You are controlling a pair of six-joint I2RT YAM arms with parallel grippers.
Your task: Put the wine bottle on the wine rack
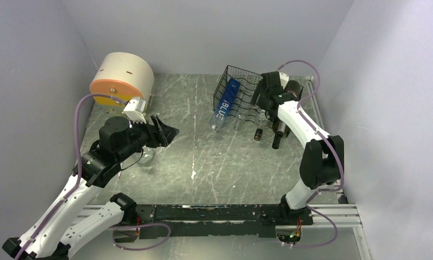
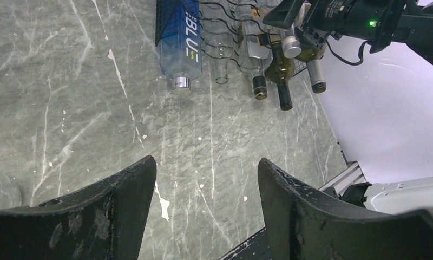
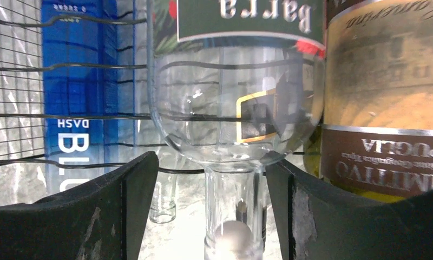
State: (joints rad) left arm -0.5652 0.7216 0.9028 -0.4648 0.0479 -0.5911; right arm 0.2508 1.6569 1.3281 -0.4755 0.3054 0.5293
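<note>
A: Orange-faced drum far left, not in play. Left side?

B: Left gripper hangs over bare desk, jaws apart, nothing between them. A clear glass sits just beside it.

A: Middle?

B: Rack at the back of the desk. Blue bottle lies in its left rows, cap towards the arms.

A: Task item?

B: Wine bottle, clear with a green label, is lying in the rack with wires under its shoulder. Its neck points out the near side.

A: Right side?

B: Right gripper is at the rack. Its jaws stand either side of the neck with gaps showing, so it's let go. Brown-label bottle is tight against the wine bottle on the right.

A: Looks placed. Risks?

B: Mainly the pull-out, I'd say. The neck sits between the fingers, so a crooked retreat could hook it and drag the bottle off the wires. A sideways drift could bump the brown-label bottle. I can't tell whether the bottle sits fully in a trough, and if it's on a crest it may roll. Glass on wire is slick, so a nudge could slide it out neck first.
</note>
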